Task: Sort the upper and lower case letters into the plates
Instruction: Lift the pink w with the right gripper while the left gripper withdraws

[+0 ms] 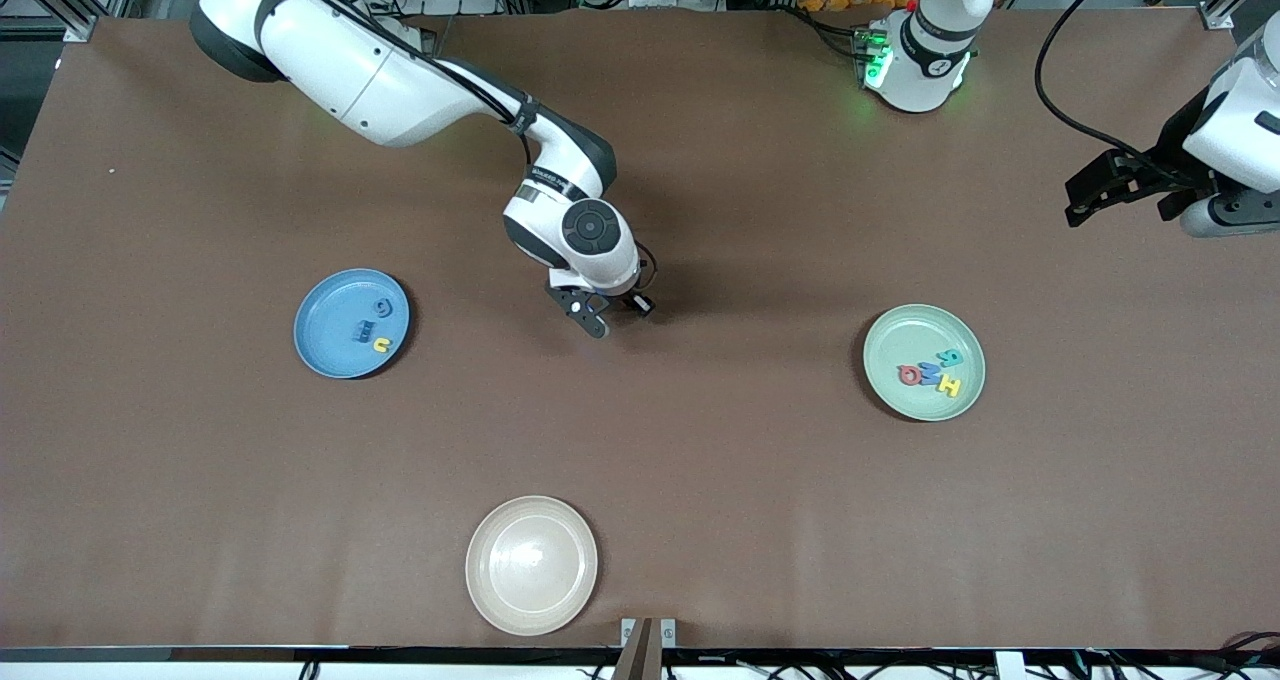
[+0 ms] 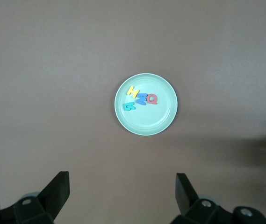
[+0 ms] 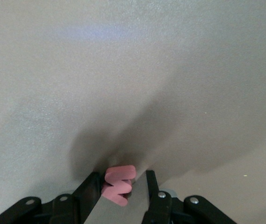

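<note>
Right end effector (image 1: 600,312) is down at the worktop (image 1: 700,480) mid-way btw the light blue plate (image 1: 330,355) and mint green plate (image 1: 905,400), fingers closing round a pink letter (image 3: 118,185), prob an "w", w/ wrist pointing straight down for a top pick. Blue plate has 3 letters, mint has 4 incl red Q (image 1: 911,374), so this looks like the last piece. Left end effector (image 1: 1120,192) waits wide open, raised over its own end of the worktop

Left tool (image 2: 122,196) agape, right tool (image 3: 122,186) pinching.

Letters (image 1: 935,374) in both plates (image 1: 924,406)
</note>
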`<state>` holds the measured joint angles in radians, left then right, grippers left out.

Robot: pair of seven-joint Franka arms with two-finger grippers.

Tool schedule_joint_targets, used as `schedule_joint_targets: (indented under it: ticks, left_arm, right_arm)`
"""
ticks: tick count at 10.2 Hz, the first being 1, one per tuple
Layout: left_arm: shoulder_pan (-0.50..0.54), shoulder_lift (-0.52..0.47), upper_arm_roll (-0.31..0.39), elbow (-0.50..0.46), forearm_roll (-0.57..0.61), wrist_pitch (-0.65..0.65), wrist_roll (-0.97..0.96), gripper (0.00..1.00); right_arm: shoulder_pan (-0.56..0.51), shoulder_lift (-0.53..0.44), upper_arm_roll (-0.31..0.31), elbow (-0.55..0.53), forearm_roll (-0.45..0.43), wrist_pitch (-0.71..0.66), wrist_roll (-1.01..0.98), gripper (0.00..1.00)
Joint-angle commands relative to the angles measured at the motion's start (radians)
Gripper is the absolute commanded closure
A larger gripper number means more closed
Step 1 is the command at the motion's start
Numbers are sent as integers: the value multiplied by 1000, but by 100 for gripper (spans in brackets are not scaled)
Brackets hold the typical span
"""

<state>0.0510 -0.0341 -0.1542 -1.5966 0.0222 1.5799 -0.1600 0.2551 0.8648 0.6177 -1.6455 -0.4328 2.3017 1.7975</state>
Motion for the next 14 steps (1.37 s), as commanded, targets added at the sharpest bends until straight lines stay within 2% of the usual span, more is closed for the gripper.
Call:
schedule_joint_targets:
  ticks: [1, 7, 10, 12, 14]
  left_arm:
    - [-10, -12, 10, -13, -54, -6, -44, 0]
    - [-56, -27, 30, 33, -59, 0, -69, 0]
    - [-53, 17, 22, 50, -50, -4, -70, 0]
    - [-51, 17, 31, 61, -54, -6, -67, 0]
    - [-48, 11, 28, 63, -56, -11, -67, 0]
  right_arm:
    - [-11, 2, 1, -37, -27, 25, 22, 58]
    - [-11, 3, -3, -40, -37, 48, 22, 77]
    - [-17, -1, -1, -39, -40, 44, 17, 86]
    - [-25, -18, 4, -34, -40, 35, -3, 100]
    - [-65, -35, 39, -30, -38, 3, -39, 100]
